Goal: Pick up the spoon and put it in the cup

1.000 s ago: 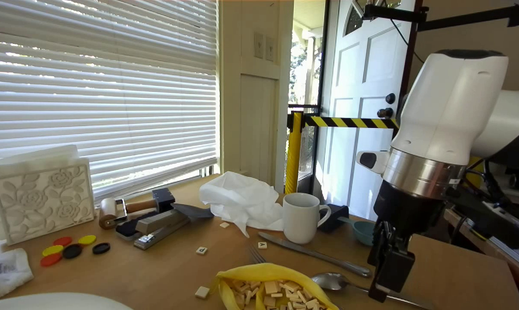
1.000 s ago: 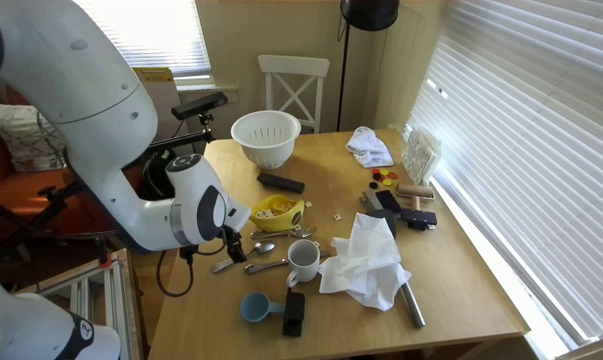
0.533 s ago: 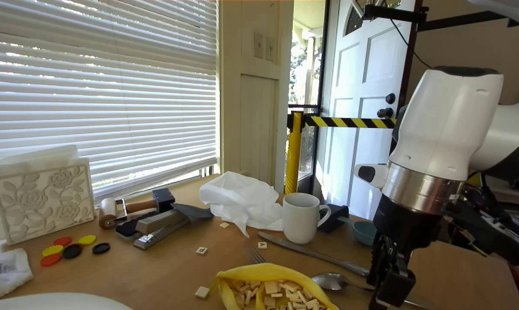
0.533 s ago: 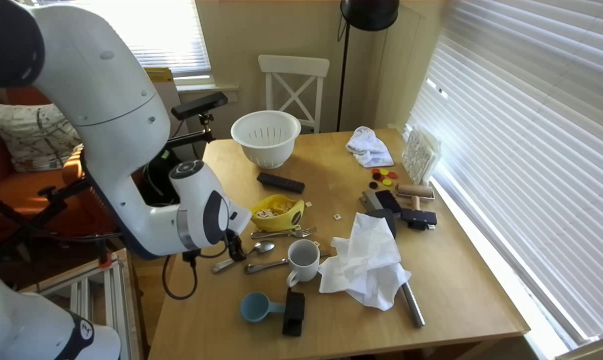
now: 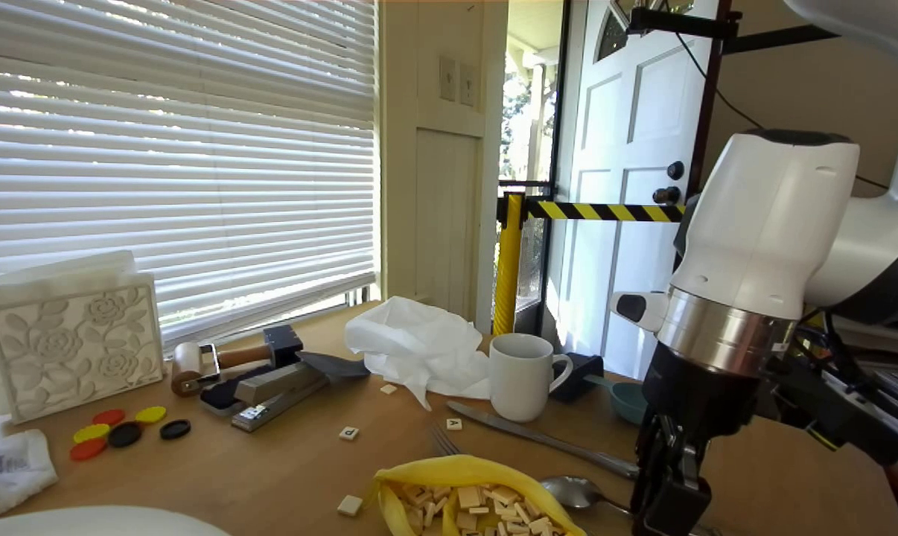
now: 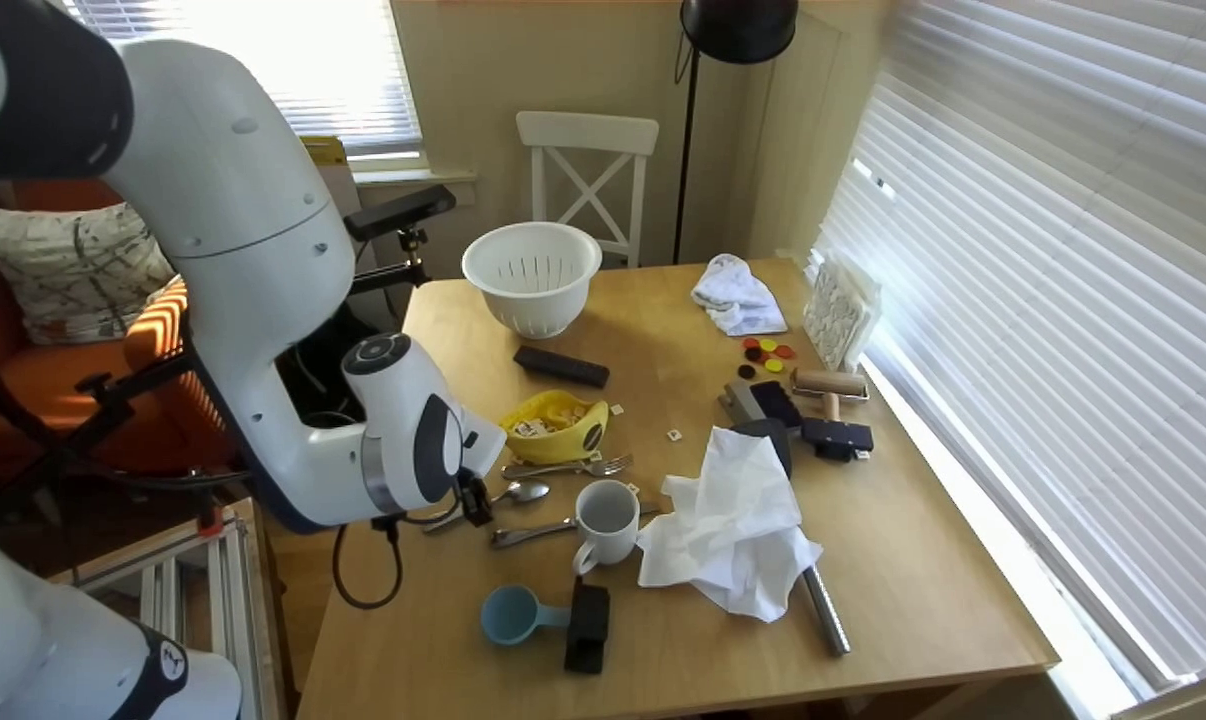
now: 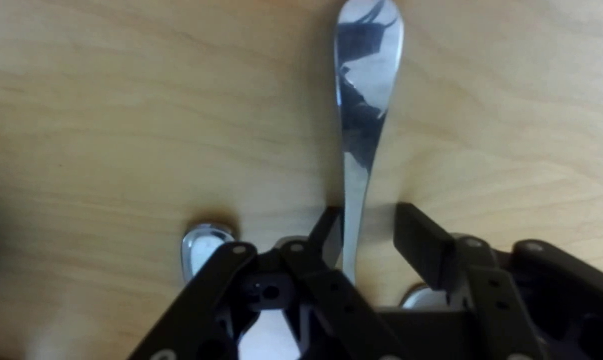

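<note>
We count 1 spoon [image 7: 366,85], 1 fork [image 6: 553,468], 1 knife [image 5: 542,438] and 1 cup [image 5: 520,383] on the table [image 6: 703,660]. The spoon lies between the fork and the knife, its bowl near the upright cup. The gripper [image 7: 366,220] has its 2 fingers [image 7: 424,245] spread, with the spoon's handle between them, ungripped; it runs just beside the left finger in the wrist view, and we cannot tell whether they touch.

The handle is mirror-bright metal widening to a rounded end; the cup is smooth and white; the table is pale, grained wood. In an exterior view we count 6 flat discs [image 5: 125,434], 2 red, 2 yellow and 2 black, and 4 loose square tiles [image 5: 350,506], with many more heaped in a yellow pouch [image 5: 456,467].

Both exterior views show us the spoon's oval bowl; the wrist view shows the handle. In an exterior view, 1 slotted white colander [image 6: 533,308] and 1 black remote [image 6: 561,366] lie farther off.
</note>
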